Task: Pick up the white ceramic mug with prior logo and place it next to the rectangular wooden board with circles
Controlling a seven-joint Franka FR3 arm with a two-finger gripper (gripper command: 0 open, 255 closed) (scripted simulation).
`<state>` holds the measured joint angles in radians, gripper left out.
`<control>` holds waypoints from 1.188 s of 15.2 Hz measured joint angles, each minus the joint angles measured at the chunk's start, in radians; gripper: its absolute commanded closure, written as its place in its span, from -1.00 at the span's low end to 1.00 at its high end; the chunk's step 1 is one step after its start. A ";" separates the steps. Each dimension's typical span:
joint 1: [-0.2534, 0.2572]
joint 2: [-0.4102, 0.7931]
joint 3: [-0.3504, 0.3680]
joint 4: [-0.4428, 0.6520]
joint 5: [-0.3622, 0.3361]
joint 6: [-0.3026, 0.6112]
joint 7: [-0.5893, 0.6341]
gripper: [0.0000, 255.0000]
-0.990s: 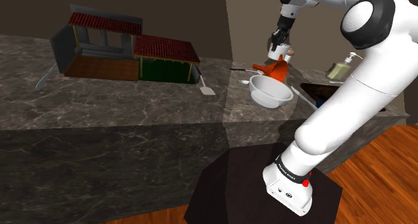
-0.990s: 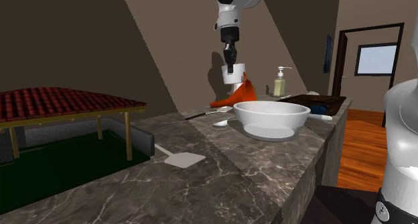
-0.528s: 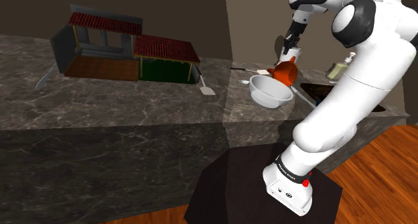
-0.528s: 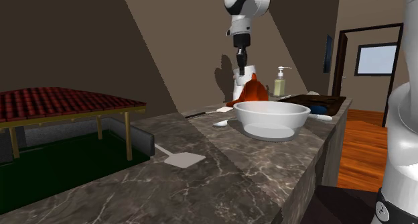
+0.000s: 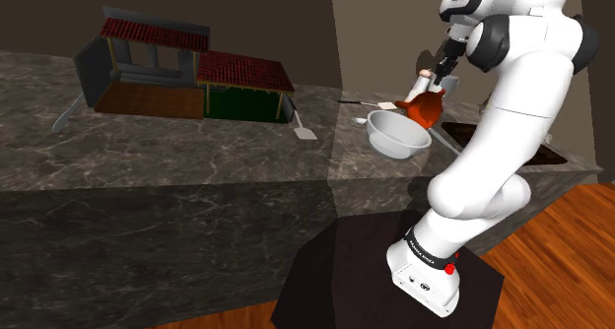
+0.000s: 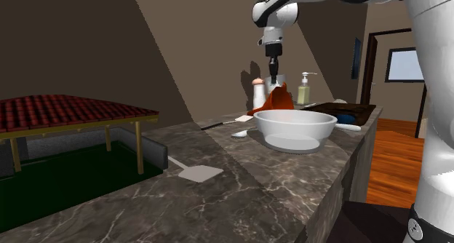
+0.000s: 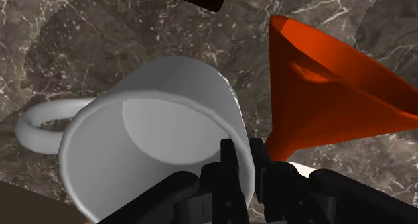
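Pinching only rim wall, gripper (image 7: pixel 243 154) is clamped on white mug (image 7: pixel 154 135); mug may be twisted loose or knocked against orange cone (image 7: pixel 335 102) close beside.

A dark, white-veined marble counter (image 5: pixel 197 150) carries everything. An orange cone-shaped funnel (image 7: pixel 335 95) lies on its side just beside the claw (image 7: pixel 242 152), directly under it in the second exterior view. A wide white round bowl (image 6: pixel 295 126) stands near the claw, on the side towards the stand. A flat white spatula (image 5: pixel 305 133) lies farther from the claw, beyond the bowl. A red-roofed model shelter with a green floor (image 5: pixel 197 76) sits well apart from the claw.
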<state>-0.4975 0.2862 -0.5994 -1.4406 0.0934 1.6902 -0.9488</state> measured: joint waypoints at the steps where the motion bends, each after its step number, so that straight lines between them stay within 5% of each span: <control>1: -0.029 0.037 -0.004 0.044 0.022 -0.012 -0.028 1.00; 7: -0.181 0.202 -0.008 0.248 0.113 -0.066 -0.149 1.00; 18: -0.160 0.198 -0.005 0.095 0.114 0.080 -0.157 1.00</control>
<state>-0.6570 0.4845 -0.6046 -1.3455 0.2074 1.7697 -1.1062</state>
